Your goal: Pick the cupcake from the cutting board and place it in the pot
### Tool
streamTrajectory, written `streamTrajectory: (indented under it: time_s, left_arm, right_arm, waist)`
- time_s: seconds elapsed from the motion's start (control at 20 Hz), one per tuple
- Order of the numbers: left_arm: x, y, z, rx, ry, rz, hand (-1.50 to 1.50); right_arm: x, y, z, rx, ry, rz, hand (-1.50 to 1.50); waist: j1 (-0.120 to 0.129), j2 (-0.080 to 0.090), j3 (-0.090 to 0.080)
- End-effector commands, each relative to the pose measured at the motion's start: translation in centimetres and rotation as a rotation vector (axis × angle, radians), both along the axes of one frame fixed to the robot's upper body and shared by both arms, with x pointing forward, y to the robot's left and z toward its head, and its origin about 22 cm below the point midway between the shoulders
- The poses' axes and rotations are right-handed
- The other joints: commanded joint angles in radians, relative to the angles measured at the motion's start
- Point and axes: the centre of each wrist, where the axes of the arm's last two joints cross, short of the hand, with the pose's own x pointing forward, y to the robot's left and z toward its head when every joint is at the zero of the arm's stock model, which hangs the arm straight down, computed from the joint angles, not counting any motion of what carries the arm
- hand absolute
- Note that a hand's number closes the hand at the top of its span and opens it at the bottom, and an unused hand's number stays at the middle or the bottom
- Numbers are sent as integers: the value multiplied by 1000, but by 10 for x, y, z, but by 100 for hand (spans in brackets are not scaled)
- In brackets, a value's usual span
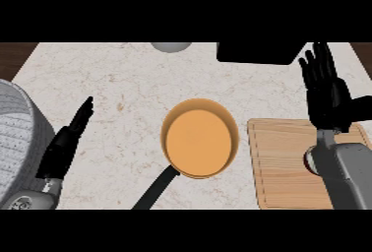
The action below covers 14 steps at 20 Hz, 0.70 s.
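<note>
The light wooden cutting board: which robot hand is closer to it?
Right. The right hand shows over the light wooden cutting board's far edge, fingers straight. The left hand is on the other side of the round orange pot.

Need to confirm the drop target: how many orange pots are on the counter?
1: the round orange pot with a black handle sits at centre, just left of the light wooden cutting board; none seems hidden.

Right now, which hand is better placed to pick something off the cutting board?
Probably the right. The right hand is open at the far edge of the cutting board, with its forearm lying across the board. The left hand sits on the other side of the pot, away from the board.
</note>
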Motion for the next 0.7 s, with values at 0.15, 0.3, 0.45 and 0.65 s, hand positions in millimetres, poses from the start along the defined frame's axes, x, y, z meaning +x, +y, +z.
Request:
streamTrajectory:
  time_s: [0.15,0.3,0.45,0.65]
  left_arm:
    - [-7,-6,-9,-118,138,-37,0]
    - [-16,-20,-27,-166,214,-43,0]
    - [-16,-29,-33,-246,274,-67,0]
    - [-12,-25,-19,-250,286,-97,0]
  right_arm:
    - [-29,-12,-23,-297,176,429,150]
    - [-23,-72,23,-869,64,233,150]
    - [-56,-70,-37,-587,-206,71,-150]
    - [-92,-80,-43,-385,-377,96,-150]
  waist:
    - [-60,8,12]
    - [-102,-2,-14]
    - [-110,8,18]
    - [-85,3,16]
